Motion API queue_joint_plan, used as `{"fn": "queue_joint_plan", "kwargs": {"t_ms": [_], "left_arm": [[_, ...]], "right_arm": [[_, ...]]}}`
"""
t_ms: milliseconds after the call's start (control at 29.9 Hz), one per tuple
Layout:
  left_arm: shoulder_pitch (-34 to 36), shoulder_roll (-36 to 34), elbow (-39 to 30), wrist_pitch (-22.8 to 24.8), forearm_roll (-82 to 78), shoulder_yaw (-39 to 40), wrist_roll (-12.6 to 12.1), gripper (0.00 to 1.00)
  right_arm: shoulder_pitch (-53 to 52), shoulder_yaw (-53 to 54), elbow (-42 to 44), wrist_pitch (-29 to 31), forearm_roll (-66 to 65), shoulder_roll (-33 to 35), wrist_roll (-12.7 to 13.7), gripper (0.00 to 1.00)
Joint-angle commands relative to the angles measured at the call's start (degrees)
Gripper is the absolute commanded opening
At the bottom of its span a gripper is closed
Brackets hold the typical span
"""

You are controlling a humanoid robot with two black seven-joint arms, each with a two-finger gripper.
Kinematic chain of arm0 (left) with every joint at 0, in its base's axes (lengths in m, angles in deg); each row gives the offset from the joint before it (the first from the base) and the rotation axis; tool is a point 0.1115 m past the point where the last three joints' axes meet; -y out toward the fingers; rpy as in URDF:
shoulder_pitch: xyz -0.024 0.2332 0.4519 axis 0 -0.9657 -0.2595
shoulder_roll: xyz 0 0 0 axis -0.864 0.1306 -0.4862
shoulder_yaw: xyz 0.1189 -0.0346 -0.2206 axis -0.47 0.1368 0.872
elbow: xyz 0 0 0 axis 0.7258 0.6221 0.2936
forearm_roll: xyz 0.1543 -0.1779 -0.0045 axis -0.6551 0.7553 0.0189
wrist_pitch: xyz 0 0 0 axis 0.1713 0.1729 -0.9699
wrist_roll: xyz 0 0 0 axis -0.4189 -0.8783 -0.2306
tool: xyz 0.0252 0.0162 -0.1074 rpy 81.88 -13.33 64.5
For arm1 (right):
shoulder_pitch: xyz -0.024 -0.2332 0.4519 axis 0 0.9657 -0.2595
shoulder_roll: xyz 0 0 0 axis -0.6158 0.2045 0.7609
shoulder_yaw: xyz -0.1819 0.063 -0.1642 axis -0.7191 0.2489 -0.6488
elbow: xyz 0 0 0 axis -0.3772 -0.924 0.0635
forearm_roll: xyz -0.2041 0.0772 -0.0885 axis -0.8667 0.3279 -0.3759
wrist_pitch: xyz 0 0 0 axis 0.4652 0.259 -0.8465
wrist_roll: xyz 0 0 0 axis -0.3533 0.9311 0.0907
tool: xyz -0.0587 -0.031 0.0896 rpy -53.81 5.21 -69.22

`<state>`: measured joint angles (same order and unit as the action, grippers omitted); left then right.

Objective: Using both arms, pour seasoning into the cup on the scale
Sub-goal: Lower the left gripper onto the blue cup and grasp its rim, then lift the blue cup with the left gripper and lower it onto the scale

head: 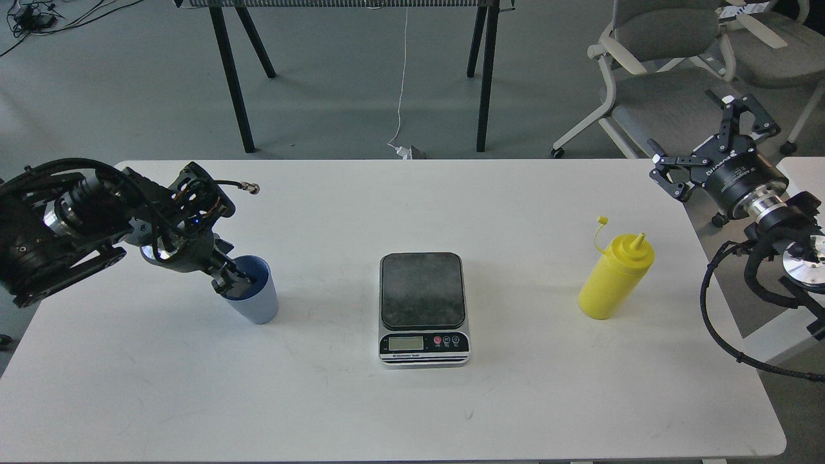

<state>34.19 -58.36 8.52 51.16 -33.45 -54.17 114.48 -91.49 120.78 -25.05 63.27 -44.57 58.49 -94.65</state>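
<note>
Gripping the rim of the cup (256,298), left of the scale (423,308), the left gripper (227,278) looks closed; a lift onto the scale is needed next. The right gripper (708,138) is held wide open, empty, beyond the seasoning (613,278).

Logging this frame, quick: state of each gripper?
Left gripper: closed on the cup's rim.
Right gripper: open, empty, raised past the table's edge.

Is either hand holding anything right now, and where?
Left hand grips the cup at its rim, one finger inside. Right hand is open and empty.
</note>
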Motion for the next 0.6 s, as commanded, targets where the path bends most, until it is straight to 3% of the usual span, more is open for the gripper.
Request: {"fn": "queue_joint_plan", "kwargs": {"t_ms": [0, 267, 401, 568], "left_arm": [[-0.2, -0.1, 0.0, 0.0, 0.0, -0.1, 0.0, 0.43], [-1.0, -0.2, 0.1, 0.0, -0.1, -0.2, 0.0, 0.11], [-1.0, -0.3, 0.1, 0.0, 0.0, -0.1, 0.0, 0.03], [-0.9, -0.4, 0.1, 0.0, 0.4, -0.1, 0.0, 0.00]], "right_arm": [[0.1, 0.0, -0.1, 0.0, 0.0, 0.0, 0.0, 0.99], [0.2, 0.1, -0.1, 0.0, 0.0, 0.1, 0.0, 0.99], [0.9, 0.1, -0.2, 0.0, 0.0, 0.2, -0.1, 0.99], [1.4, 0.2, -0.3, 0.0, 0.0, 0.6, -0.1, 0.99]]}}
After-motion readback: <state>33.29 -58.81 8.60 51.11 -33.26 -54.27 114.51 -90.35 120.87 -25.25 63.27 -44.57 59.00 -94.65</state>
